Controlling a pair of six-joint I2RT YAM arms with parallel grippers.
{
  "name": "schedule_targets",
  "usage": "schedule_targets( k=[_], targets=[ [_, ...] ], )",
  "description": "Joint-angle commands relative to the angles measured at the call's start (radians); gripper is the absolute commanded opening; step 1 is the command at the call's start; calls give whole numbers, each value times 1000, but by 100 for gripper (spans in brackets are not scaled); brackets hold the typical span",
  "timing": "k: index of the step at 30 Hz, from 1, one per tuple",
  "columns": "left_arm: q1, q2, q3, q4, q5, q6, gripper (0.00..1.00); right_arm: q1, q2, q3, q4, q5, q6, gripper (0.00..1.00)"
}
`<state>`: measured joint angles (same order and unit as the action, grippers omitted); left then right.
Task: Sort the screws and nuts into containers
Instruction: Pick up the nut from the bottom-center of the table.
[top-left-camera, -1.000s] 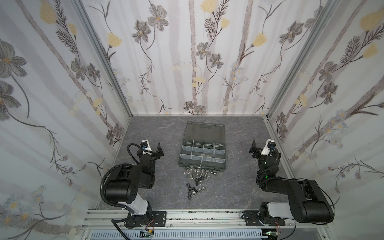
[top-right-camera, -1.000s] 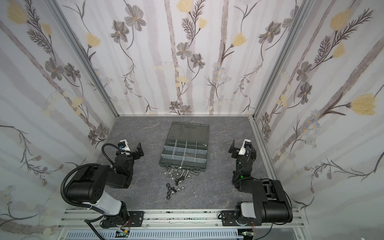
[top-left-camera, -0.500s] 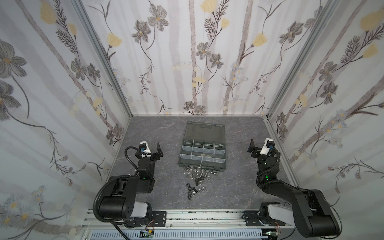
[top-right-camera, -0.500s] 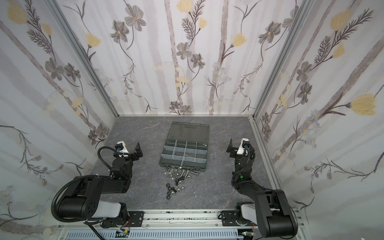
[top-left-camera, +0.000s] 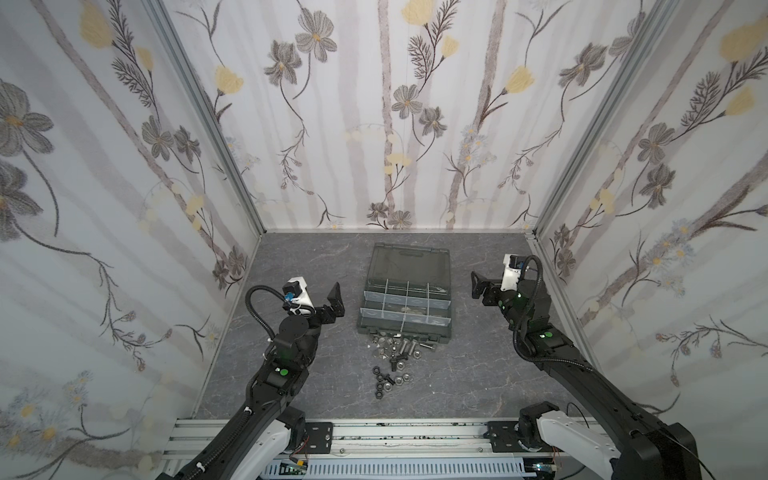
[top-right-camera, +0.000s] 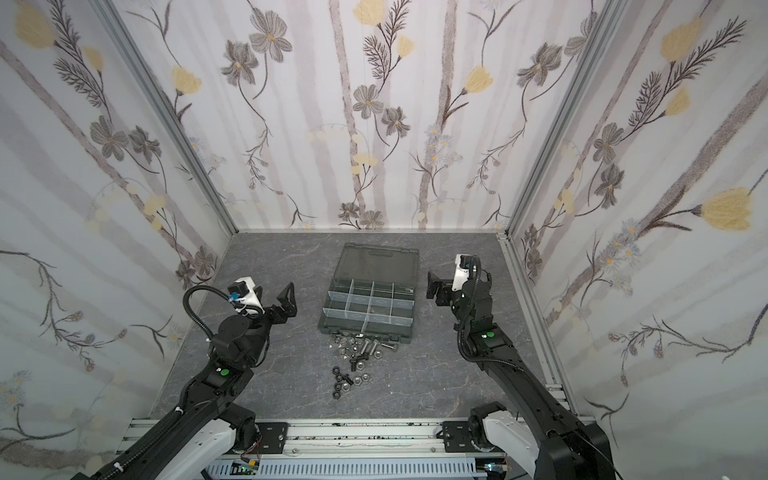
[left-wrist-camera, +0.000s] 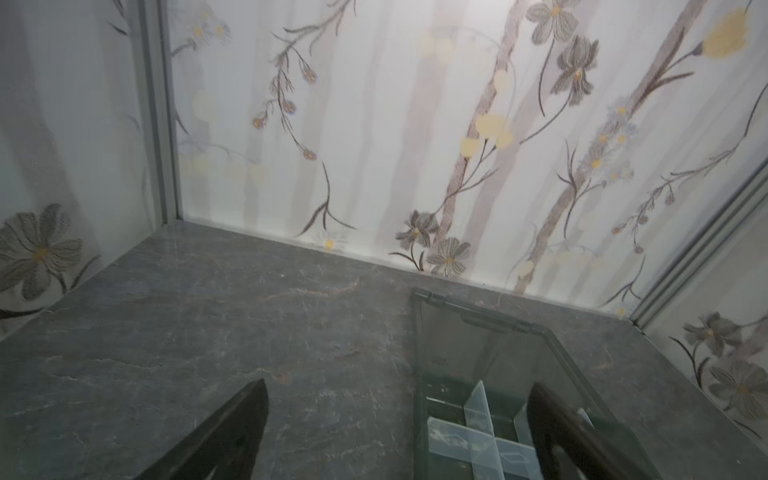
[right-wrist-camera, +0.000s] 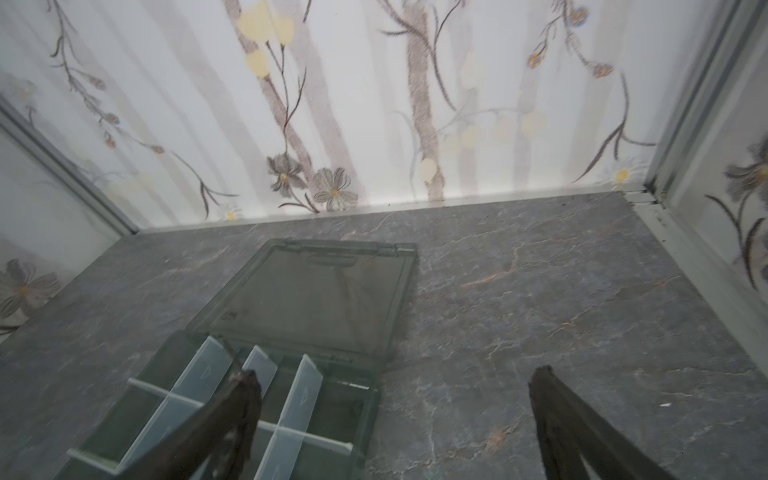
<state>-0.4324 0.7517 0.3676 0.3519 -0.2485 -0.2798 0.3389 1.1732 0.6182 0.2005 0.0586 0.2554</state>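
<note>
A dark grey organiser case (top-left-camera: 444, 332) (top-right-camera: 409, 334) lies in the middle of the table, its smoky lid (top-left-camera: 409, 266) (right-wrist-camera: 320, 299) folded open toward the back wall. Pale dividers (left-wrist-camera: 478, 411) (right-wrist-camera: 305, 386) split it into small containers (top-left-camera: 415, 291). Silver screws (top-left-camera: 399, 347) (top-right-camera: 363, 347) are heaped against the case's front edge. Black and silver nuts (top-left-camera: 386, 380) (top-right-camera: 347, 380) are scattered just nearer the rail. My left gripper (top-left-camera: 322, 297) (left-wrist-camera: 399, 386) hovers open left of the case. Right of the case, my right gripper (top-left-camera: 490, 280) (right-wrist-camera: 397, 374) is open too. Both are empty.
Flowered walls close in the table on three sides, with metal corner posts (top-left-camera: 536, 237). An aluminium rail (top-left-camera: 386, 436) carrying both arm bases runs along the front edge. Bare grey tabletop (top-left-camera: 299, 257) lies on either side of the case. A white fleck (right-wrist-camera: 665, 404) lies near my right gripper.
Both arms have unfolded from a low tucked pose and stretched forward. The grippers have drifted a little toward the case and stayed open. Screws, nuts and case have not moved.
</note>
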Motion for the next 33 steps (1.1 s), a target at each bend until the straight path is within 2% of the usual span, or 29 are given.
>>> schedule_targets(
  k=[1,8,17,26,33],
  targets=[
    [-78,43,15,-183,19,-129,100,83,22,23,-119,-34,51,100],
    [-287,271,60,-266,-10,-224,100,255,64,5,-146,-21,133,100],
    [-411,401,120,-425,3,-400,100,312,61,-30,-188,8,196,100],
    [-478,503,212,-626,24,-532,100,319,14,-72,-214,3,233,100],
    [-486,539,230,-689,70,-542,100,323,-9,-89,-231,3,242,100]
  ],
)
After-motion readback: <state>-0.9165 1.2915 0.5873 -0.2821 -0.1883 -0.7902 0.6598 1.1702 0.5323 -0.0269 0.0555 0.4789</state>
